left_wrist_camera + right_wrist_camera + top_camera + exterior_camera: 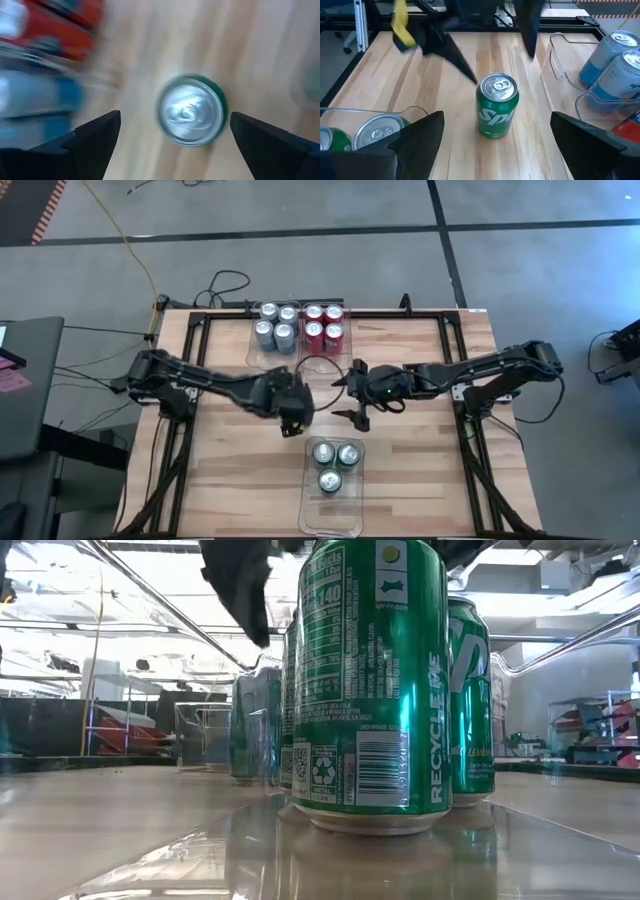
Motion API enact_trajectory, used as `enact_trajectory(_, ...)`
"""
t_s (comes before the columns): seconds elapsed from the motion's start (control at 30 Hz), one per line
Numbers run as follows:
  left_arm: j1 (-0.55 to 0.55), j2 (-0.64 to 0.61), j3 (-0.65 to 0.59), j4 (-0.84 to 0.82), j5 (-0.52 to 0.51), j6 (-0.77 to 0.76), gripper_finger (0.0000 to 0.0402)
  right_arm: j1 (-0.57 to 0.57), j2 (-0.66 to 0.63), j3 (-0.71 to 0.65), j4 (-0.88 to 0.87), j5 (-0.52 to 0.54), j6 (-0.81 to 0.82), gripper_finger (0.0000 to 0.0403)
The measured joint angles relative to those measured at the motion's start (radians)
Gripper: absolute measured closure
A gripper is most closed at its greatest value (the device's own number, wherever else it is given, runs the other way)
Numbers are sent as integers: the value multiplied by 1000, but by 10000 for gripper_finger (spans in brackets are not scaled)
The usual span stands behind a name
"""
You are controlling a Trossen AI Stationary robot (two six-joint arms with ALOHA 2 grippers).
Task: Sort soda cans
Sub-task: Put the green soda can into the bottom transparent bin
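Left wrist view: I see the left gripper (175,137) with fingers apart, directly above one upright green can (191,111), not touching it. That can (497,104) stands alone on the table (420,470), ahead of the right gripper (495,145), whose fingers are also spread and empty. Outward from both grippers, the near bin (312,515) holds three green cans (335,462); the far bins hold four silver-blue cans (275,323) and four red cans (324,324). I judge eleven cans sorted; this last green can remains to be placed.
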Motion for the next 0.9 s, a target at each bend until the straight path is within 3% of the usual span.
enact_trajectory(0.1,-78,-55,-27,6,-146,-68,32,0,0,0,-7,0,-4,19)
enact_trajectory(0.33,-214,-247,-223,88,-315,-270,63,1,0,-1,-1,-2,-10,19)
enact_trajectory(0.6,-182,-348,-651,635,-293,-258,95,1,7,-1,-40,-22,3,19)
enact_trajectory(0.9,-128,-342,-808,845,-255,-158,142,-16,1,-2,-186,-63,-45,19)
